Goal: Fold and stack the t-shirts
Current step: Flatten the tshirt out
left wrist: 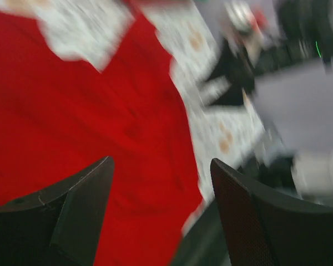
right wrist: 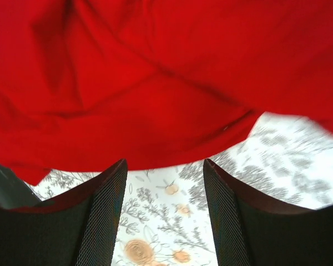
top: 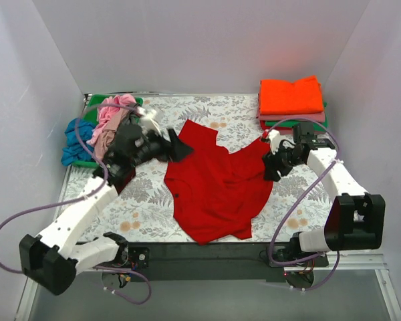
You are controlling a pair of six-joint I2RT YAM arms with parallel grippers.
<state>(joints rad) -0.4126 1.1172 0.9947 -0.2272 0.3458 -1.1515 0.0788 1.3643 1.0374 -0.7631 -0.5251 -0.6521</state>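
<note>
Across the table, saw a grey floral tablecloth laid flat from side to side. Found the red t-shirt sprawled over its middle, unfolded and rumpled, stretching from mid-table down to the near edge. Noted a folded stack at the far right corner, with an orange t-shirt on top and a pinkish layer just visible beneath. Spotted a loose heap at the far left corner, with a pink t-shirt draped over it and a blue t-shirt hanging off its left side. Caught the left gripper at the red t-shirt's far left edge, its fingers spread apart and gripping nothing, in a blurred wrist view looking down on red cloth. Caught the right gripper at the shirt's right edge, fingers likewise spread wide and empty, hovering over bare tablecloth just short of the red hem.
</note>
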